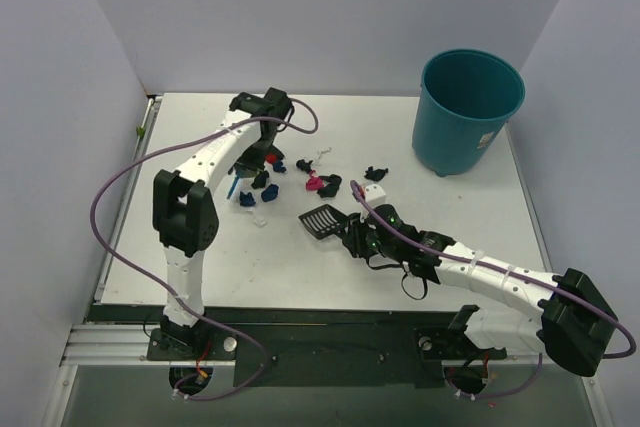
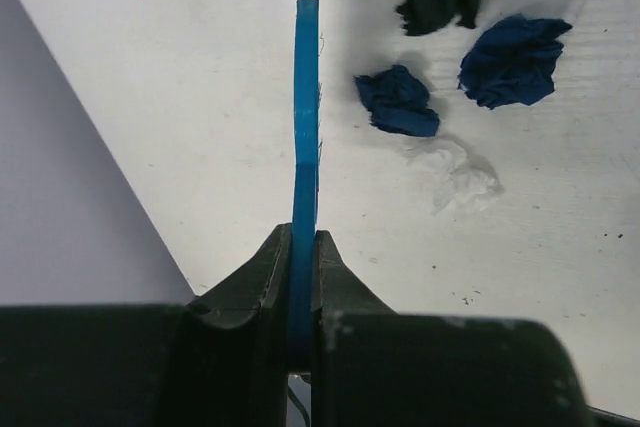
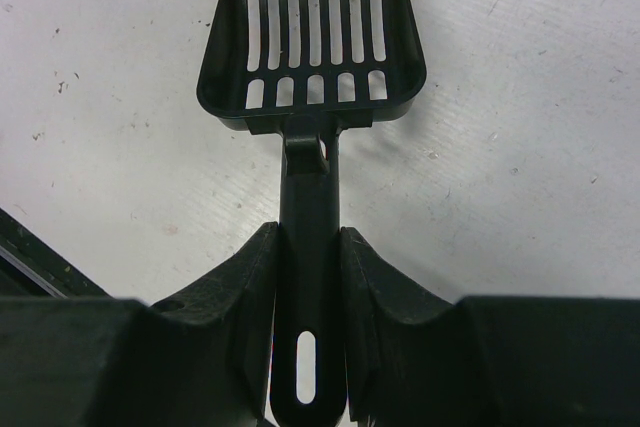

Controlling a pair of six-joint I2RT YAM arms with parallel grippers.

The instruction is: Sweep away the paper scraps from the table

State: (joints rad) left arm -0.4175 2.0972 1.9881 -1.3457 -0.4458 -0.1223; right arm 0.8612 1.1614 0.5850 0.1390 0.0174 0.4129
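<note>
The paper scraps (image 1: 318,184) lie scattered mid-table in pink, dark blue, black, white and red. My left gripper (image 1: 246,169) is shut on the small blue hand brush (image 1: 233,188) at the left edge of the scraps. In the left wrist view the gripper (image 2: 302,247) clamps the brush (image 2: 306,117), with dark blue scraps (image 2: 398,102) and a white one (image 2: 460,175) just right of it. My right gripper (image 1: 352,234) is shut on the handle of the black slotted scoop (image 1: 320,220), which is held above the table (image 1: 200,267) below the scraps. In the right wrist view the gripper (image 3: 308,247) holds the scoop (image 3: 313,42), which is empty.
A teal round bin (image 1: 468,112) stands at the back right of the table. Purple cables loop from both arms. Grey walls close in the left, back and right sides. A metal rail runs along the near edge.
</note>
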